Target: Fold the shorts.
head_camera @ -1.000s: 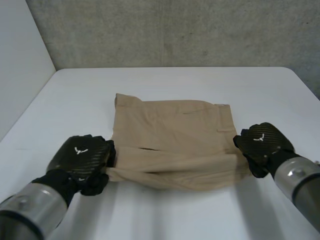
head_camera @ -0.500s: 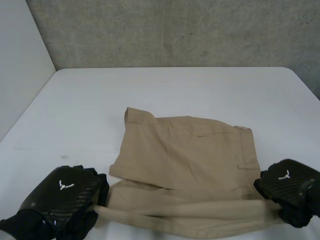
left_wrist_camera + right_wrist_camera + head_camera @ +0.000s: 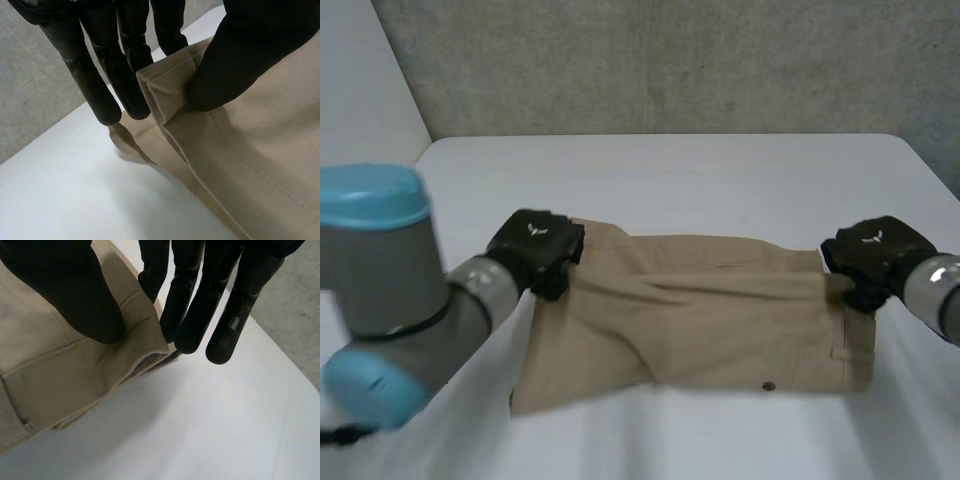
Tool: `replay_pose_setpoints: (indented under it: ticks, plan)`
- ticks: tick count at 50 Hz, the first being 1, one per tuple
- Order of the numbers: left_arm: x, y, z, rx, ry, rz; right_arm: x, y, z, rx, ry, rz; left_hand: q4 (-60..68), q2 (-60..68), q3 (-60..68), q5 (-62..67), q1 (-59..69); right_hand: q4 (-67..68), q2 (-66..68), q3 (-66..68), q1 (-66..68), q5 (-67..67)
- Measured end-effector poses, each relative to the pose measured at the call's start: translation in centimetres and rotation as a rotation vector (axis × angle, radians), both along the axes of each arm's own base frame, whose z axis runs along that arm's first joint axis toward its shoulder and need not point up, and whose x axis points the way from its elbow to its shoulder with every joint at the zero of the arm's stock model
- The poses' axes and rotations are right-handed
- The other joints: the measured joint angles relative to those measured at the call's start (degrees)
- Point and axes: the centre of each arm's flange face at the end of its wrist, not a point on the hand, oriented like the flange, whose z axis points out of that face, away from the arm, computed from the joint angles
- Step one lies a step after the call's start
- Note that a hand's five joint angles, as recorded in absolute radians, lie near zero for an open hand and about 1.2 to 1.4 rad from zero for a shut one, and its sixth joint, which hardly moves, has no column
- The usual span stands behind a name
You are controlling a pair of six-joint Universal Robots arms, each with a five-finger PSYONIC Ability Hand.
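Note:
The tan shorts [image 3: 700, 310] lie folded across the middle of the white table [image 3: 720, 180], long side running left to right. My left hand [image 3: 535, 247] pinches their far left corner; in the left wrist view the thumb [image 3: 240, 55] presses the hem [image 3: 170, 95] against the fingers [image 3: 100, 80]. My right hand [image 3: 875, 258] pinches the far right corner at the waistband. In the right wrist view its thumb [image 3: 75, 295] clamps the tan cloth [image 3: 75, 375] against the fingers [image 3: 200, 315].
A grey wall [image 3: 670, 60] stands behind the table's far edge. My left arm's big joint [image 3: 380, 290] with its light-blue caps covers the near left of the table. White table surface lies beyond the shorts.
Both hands are carrying the near edge of the shorts up and over toward the far side, holding it above the table. The shorts now look like a narrower band.

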Motion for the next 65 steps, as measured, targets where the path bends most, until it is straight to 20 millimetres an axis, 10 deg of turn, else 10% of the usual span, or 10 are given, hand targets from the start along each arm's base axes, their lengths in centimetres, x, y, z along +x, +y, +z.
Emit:
replay_pose_setpoints:
  ticks: [13, 22, 29, 33, 48, 65]
  plan:
    - [-4.5, -9.2, -3.2, -0.124, 0.022, -0.009, 3.5, -5.9, -4.4, -0.062, 0.051, -0.013, 0.03, 0.04, 0.22, 0.00, 0.17, 0.00, 0.12, 0.00, 0.00, 0.00]
    - [-5.8, -12.2, -5.5, -0.241, 0.015, -0.018, 4.6, -8.8, -6.0, -0.204, 0.046, -0.047, 0.03, 0.04, 0.22, 0.00, 0.17, 0.00, 0.12, 0.00, 0.00, 0.00]
    - [-5.6, -13.0, -6.6, -0.258, 0.013, -0.012, 5.1, -9.6, -6.2, -0.260, 0.026, -0.036, -2.84, -3.79, -2.60, -2.55, -2.01, -7.30, -6.57, -7.07, -4.27, -4.00]
    - [-5.4, -12.7, -7.1, -0.245, 0.009, -0.012, 5.1, -9.6, -5.6, -0.271, 0.000, -0.036, -34.47, -34.21, -33.39, -33.01, -34.21, -40.16, -39.92, -40.07, -31.32, -36.48]
    - [-5.4, -11.9, -5.5, -0.285, 0.037, -0.016, 5.2, -8.7, -3.7, -0.122, -0.259, 0.044, -41.00, -40.40, -39.39, -39.53, -36.27, -45.46, -43.40, -44.05, -32.97, -42.46]
    - [-5.9, -14.9, -8.8, -0.342, 0.055, 0.002, 4.8, -12.8, -7.7, -0.208, -0.259, -0.030, -41.00, -40.41, -39.39, -39.53, -36.27, -45.16, -43.27, -43.91, -32.96, -40.93]
